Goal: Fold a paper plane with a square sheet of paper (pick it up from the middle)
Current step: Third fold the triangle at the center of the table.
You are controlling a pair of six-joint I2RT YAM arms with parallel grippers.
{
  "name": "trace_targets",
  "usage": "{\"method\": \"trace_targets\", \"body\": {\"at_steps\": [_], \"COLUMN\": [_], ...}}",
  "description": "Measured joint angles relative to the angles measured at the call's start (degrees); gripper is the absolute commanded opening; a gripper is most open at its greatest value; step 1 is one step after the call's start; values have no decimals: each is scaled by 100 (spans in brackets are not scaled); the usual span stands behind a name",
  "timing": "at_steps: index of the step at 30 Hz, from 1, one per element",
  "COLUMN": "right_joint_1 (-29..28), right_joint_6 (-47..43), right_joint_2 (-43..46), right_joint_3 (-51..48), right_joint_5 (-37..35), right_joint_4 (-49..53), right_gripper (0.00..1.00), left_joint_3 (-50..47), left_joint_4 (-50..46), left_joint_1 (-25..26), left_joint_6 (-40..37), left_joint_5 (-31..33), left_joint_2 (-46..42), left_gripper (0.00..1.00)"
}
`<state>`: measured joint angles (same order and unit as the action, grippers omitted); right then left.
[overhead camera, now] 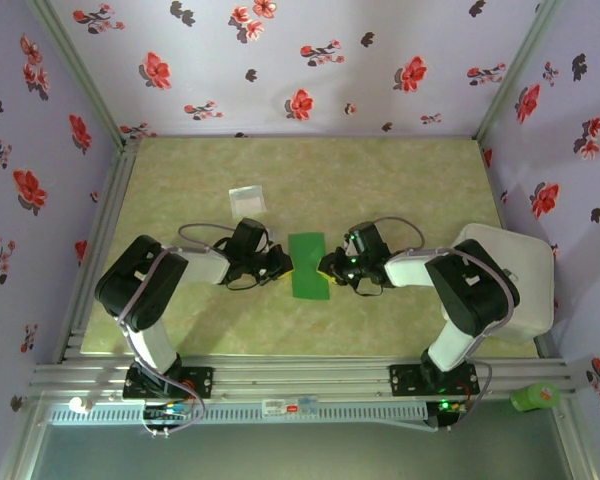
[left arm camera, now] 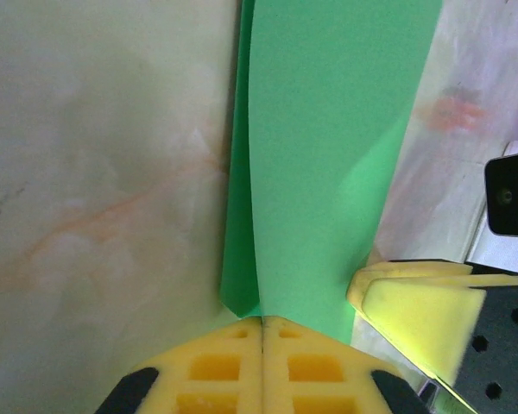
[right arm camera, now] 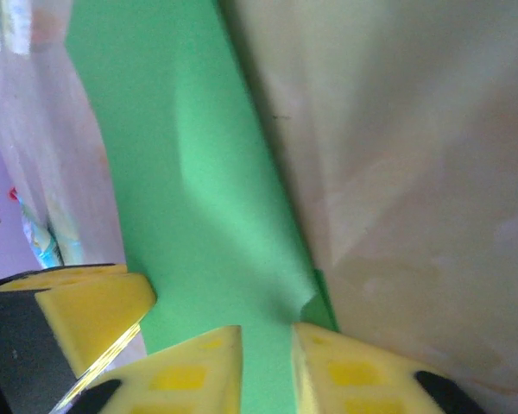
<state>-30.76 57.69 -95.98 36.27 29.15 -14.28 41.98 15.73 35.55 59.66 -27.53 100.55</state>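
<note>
The square sheet of paper (overhead camera: 308, 265), bright green, lies folded into a narrow strip at the middle of the table, between my two grippers. My left gripper (overhead camera: 285, 265) meets the strip's left edge. In the left wrist view its yellow jaws (left arm camera: 262, 321) are pressed together, with the doubled paper (left arm camera: 328, 155) running into their seam. My right gripper (overhead camera: 327, 266) is at the strip's right edge. In the right wrist view its fingers (right arm camera: 268, 332) stand slightly apart, and the paper (right arm camera: 198, 198) lies in the gap between them.
A small pale square packet (overhead camera: 247, 199) lies behind the left gripper on the marbled table (overhead camera: 380, 180). A white board (overhead camera: 520, 285) sits at the table's right edge, by the right arm. A green object (overhead camera: 535, 397) rests on the front rail at the right.
</note>
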Motion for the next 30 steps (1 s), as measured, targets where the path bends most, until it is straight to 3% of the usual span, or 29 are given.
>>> {"method": "trace_targets", "body": {"at_steps": [7,13,21,30], "right_joint_1": [0,-168,-2321,-3945], "right_joint_6": [-232,-1161,-3521,-5130], "right_joint_2": [538,1537,2275,1491], "right_joint_3": [0,0,-297,-525], "right_joint_5": [-247,-730,-2533,-4459], "right_joint_4": [461,839,678,-114], "right_gripper": [34,40,46,49], "left_joint_3": [-107,-107,-107,-105], "left_joint_4": [-74,-317,-577,-599], "left_joint_1": [-11,-35,-55,-59], "left_joint_6": [98,138,155,199], "left_joint_5": [4,4,2,2], "left_joint_2": [-282,-520,-540,-540], "left_gripper": [3,3,3,3]}}
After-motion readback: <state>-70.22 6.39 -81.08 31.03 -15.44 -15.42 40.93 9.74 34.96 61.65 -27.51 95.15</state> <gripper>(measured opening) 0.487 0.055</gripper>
